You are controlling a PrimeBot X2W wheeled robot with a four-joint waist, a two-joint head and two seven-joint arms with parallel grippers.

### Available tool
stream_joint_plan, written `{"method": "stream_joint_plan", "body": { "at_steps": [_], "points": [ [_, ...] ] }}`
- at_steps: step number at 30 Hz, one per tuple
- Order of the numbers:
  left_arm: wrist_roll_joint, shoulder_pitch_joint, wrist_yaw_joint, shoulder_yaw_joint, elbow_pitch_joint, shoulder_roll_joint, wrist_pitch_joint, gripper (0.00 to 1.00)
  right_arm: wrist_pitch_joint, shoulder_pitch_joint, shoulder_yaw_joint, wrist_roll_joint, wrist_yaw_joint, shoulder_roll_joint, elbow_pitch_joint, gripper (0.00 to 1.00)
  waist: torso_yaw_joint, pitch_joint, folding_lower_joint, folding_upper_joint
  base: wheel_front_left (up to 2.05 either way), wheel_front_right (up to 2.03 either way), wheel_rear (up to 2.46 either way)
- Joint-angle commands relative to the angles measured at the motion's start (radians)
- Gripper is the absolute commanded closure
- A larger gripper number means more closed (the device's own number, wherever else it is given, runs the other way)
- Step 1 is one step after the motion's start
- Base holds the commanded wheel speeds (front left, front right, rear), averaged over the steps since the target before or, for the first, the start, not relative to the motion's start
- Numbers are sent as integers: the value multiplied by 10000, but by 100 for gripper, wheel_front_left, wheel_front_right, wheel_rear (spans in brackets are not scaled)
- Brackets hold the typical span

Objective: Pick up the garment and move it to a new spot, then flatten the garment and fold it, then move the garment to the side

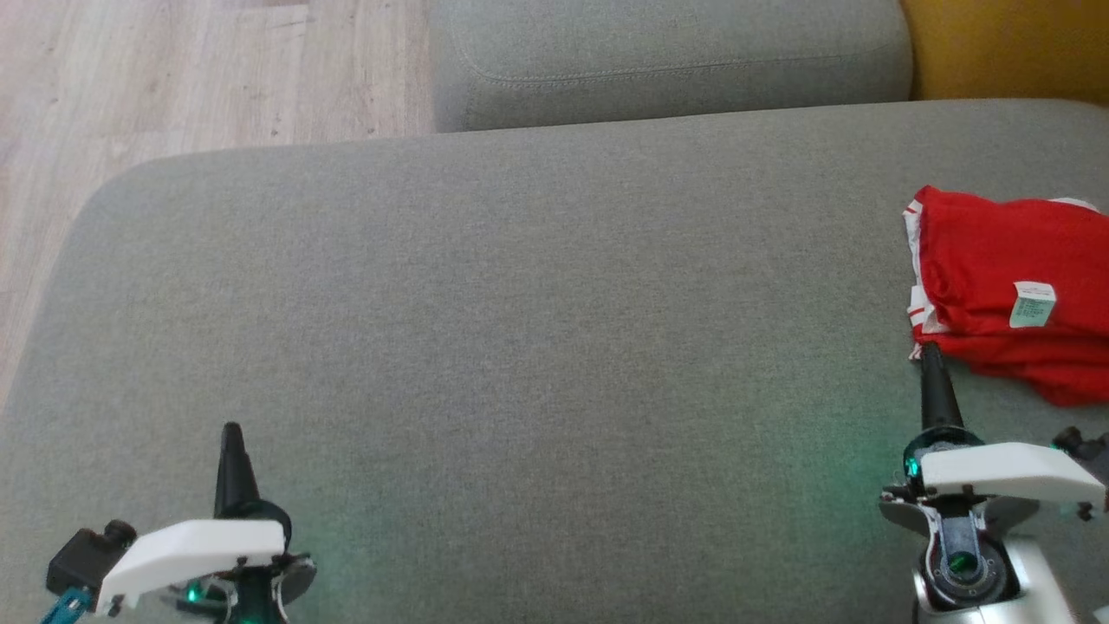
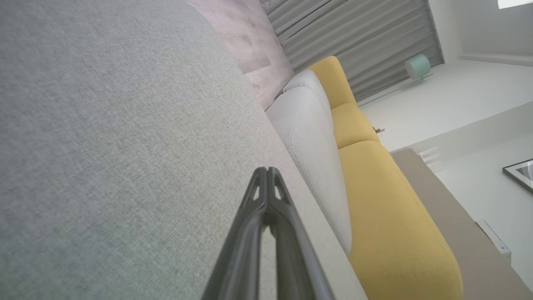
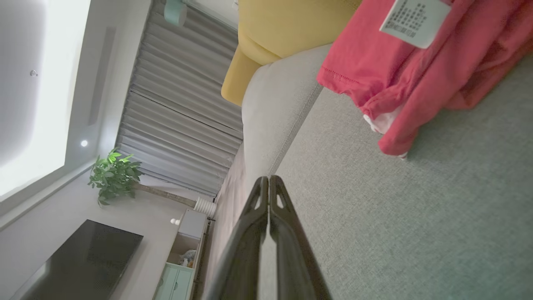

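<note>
Red garment (image 1: 988, 260) sits folded at 3 o'clock on our grey sofa seat (image 1: 520, 303), white tag (image 1: 1033, 303) up; our right jaws are pinched closed, empty, just beside its near corner; left jaws closed too at 7 o'clock, holding nothing

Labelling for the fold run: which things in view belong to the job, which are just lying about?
Job: red garment, grey cushion it lies on, left claw, right claw, both shut.
Lying about: yellow sofa, plant, TV, curtain.

Living room: sofa (image 1: 520, 347), television (image 3: 83, 258), curtains (image 3: 179, 116).
</note>
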Motion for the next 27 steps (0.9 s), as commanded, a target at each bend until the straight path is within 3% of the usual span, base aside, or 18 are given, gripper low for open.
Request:
{"method": "stream_joint_plan", "body": {
  "at_steps": [1, 27],
  "points": [
    [-248, -560, -98, 339, -313, 51, 60, 100, 117, -163, 61, 297, -5, -177, -415, 100, 5, -5, 0, 0, 0, 0, 0],
    [-2799, -618, -416, 776, -301, 68, 827, 100, 872, -63, -441, 2972, -6, -170, -674, 100, 100, -103, 0, 0, 0, 0, 0]
  ]
}}
